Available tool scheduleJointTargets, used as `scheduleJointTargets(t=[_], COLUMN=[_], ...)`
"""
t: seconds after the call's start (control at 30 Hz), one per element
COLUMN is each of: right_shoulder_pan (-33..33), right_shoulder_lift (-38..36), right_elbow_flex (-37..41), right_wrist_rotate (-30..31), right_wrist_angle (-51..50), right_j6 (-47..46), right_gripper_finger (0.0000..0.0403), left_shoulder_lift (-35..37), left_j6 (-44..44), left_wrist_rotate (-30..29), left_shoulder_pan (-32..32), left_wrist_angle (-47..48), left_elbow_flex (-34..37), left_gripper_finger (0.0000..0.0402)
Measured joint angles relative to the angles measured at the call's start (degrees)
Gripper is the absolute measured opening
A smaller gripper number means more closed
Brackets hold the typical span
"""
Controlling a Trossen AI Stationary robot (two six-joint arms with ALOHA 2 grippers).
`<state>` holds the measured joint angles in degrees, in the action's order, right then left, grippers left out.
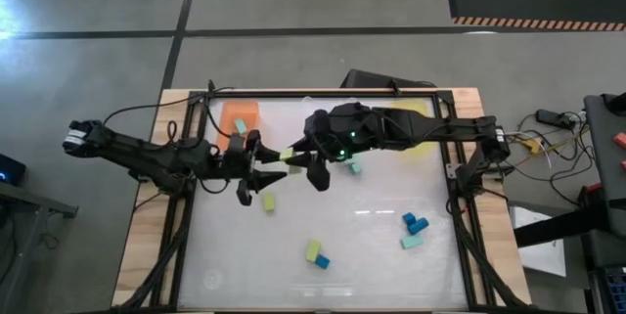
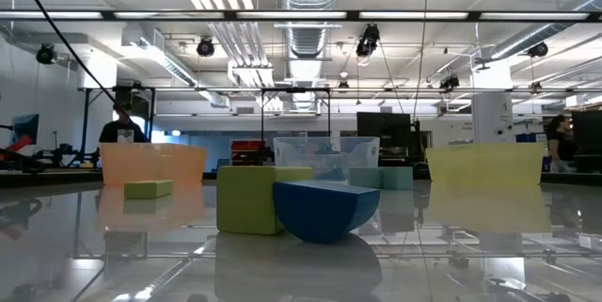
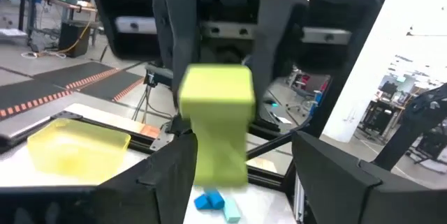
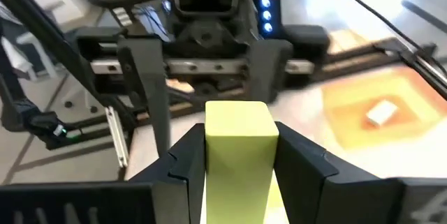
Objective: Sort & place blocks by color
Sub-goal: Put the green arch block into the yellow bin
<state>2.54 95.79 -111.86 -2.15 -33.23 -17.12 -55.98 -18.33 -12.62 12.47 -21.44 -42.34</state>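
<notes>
The yellow-green block [image 4: 237, 155] hung in the air above the table [image 1: 372, 246], near the orange tray [image 1: 238, 116], clamped by the right gripper [image 4: 237, 147]. The left gripper [image 3: 237, 168] faced it, jaws spread around the block's far end. This looked like a handover; the left jaws had already let go, and next the right needed to carry the block away.

Both arms matte black, segmented housings. Left arm [image 1: 147, 153] slimmer, with a white-marked end cap at the base and a thin black cable looping over it. Right arm [image 1: 411, 130] bulkier, with a small green LED at the wrist. Left gripper [image 4: 202, 67]: black carriage on a silver rail with screw heads, blue LEDs above. Right gripper [image 3: 230, 35]: boxy black finger mounts, rounded corners, pale label strips.
</notes>
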Motion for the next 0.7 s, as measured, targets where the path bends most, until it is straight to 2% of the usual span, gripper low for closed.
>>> scheduleJointTargets(t=[0.33, 0.57, 0.7], right_shoulder_pan=[-4.51, -13.26, -19.12], right_shoulder_lift=[-0.11, -0.11, -0.11], right_elbow_flex=[-6.00, -5.88, -4.46], right_wrist_rotate=[-0.42, 1.16, 5.62], right_wrist_angle=[-23.93, -44.58, -51.55], right_j6=[-3.24, -9.57, -10.05], right_gripper_finger=[0.0125, 0.0127, 0.0125], left_shoulder_lift=[1.32, 1.07, 0.94], left_j6=[-6.99, -8.37, -8.35], left_wrist_rotate=[-1.96, -4.35, -6.27], left_shoulder_pan=[-0.04, -0.12, -0.13], left_wrist_angle=[7.26, 8.50, 8.51], left_elbow_flex=[1.97, 2.01, 2.01], left_gripper_finger=[0.0219, 0.0219, 0.0219])
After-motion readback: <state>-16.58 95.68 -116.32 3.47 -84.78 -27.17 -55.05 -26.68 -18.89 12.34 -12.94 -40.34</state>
